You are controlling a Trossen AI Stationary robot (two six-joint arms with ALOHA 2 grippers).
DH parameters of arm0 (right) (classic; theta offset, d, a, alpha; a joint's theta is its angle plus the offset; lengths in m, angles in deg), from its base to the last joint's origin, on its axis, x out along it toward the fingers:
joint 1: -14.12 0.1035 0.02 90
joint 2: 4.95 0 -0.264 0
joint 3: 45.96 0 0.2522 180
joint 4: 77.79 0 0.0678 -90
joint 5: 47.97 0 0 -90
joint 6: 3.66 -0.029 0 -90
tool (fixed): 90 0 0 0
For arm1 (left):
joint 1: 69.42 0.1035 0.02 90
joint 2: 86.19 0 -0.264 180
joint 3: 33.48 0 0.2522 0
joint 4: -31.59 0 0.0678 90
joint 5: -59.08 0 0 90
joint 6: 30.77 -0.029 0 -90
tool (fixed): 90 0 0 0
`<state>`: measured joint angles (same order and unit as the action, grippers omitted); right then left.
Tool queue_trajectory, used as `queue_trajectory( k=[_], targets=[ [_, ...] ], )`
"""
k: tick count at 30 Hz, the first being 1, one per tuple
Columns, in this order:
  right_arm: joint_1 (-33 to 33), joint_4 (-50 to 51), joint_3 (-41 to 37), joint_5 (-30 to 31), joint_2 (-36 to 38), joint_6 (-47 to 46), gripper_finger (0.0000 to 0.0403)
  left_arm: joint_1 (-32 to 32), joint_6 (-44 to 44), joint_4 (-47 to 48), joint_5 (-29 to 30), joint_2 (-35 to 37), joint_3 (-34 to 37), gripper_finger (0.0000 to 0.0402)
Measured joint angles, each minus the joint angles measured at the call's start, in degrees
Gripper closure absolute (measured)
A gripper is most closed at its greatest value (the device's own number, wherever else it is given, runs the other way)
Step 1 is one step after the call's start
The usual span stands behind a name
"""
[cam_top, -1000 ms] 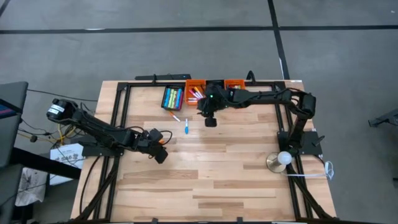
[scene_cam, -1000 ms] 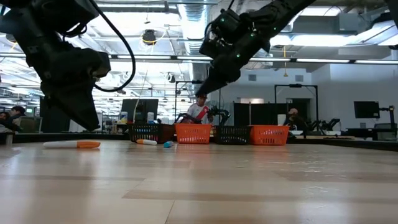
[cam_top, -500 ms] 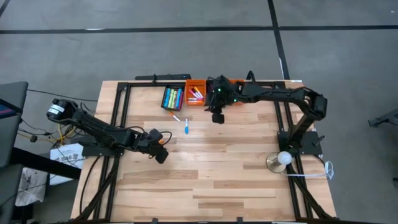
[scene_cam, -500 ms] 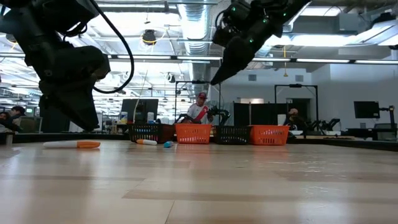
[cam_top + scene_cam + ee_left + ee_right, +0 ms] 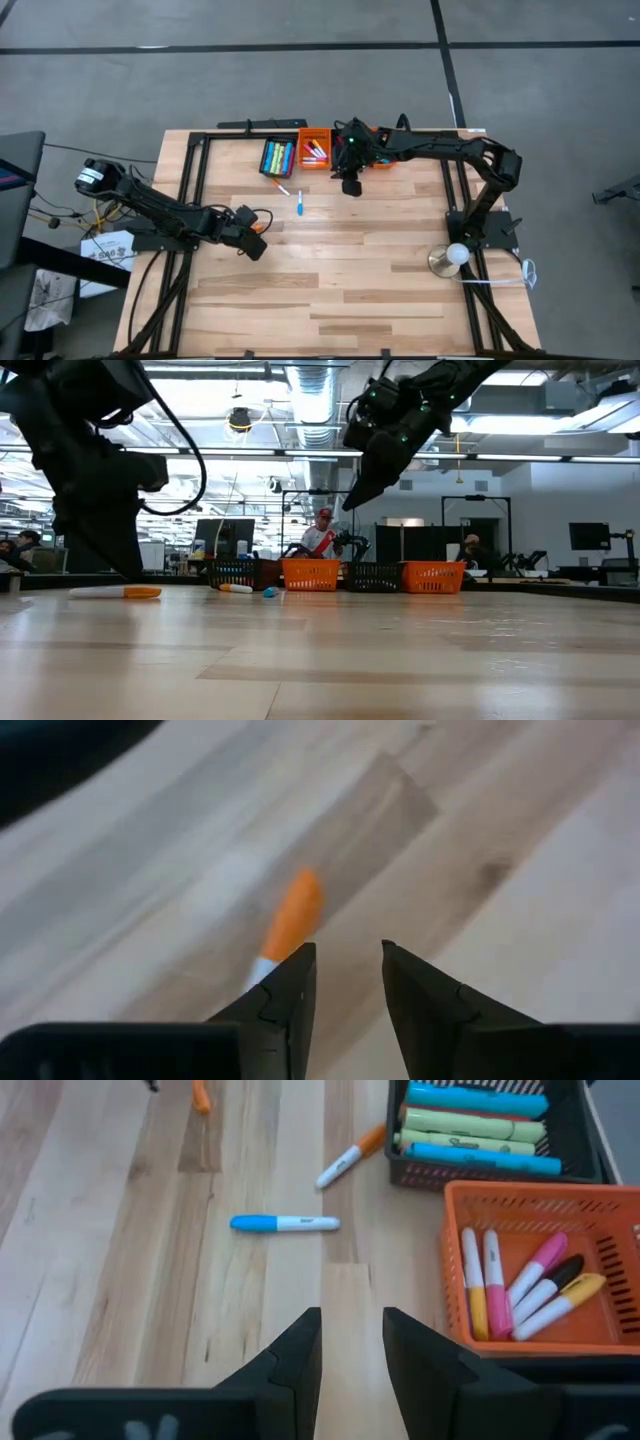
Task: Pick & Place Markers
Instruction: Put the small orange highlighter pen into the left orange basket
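The wooden tabletop [image 5: 340, 270] carries a black bin [image 5: 277, 157] and an orange bin [image 5: 314, 151] at about 12 o'clock, both holding markers [image 5: 478, 1127]. The right claw [image 5: 351, 187] hangs just beside the orange bin, fingers slightly apart, empty. The left claw [image 5: 256, 249] is low at 9 o'clock, fingers a little apart above an orange marker [image 5: 292, 917]. A blue marker [image 5: 299, 204] and an orange-capped marker [image 5: 282, 188] lie loose near the bins.
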<state>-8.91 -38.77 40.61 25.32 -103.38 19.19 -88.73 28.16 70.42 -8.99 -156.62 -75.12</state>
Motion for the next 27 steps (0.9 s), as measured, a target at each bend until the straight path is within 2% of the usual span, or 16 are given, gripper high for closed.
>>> queue_trajectory(
  k=[10,15,20,23,27],
  targets=[
    [2.1,0.0,0.0,0.0,0.0,0.6,0.0304,0.0,-0.1,1.9,1.5,-1.0,0.0,0.0288],
    [2.0,0.0,0.0,0.1,0.0,1.0,0.0304,0.0,0.4,0.9,-0.3,-6.5,0.0,0.0288],
    [1.9,0.0,0.0,0.1,0.0,1.0,0.0304,-0.1,0.6,1.0,0.7,-11.9,-0.7,0.0288],
    [1.9,0.0,0.0,0.1,0.0,1.0,0.0304,0.0,0.5,1.0,0.8,-11.6,-0.6,0.0288],
    [1.9,0.0,0.0,0.1,0.0,1.1,0.0304,0.1,0.1,0.0,0.0,-7.7,0.2,0.0288]
  ],
)
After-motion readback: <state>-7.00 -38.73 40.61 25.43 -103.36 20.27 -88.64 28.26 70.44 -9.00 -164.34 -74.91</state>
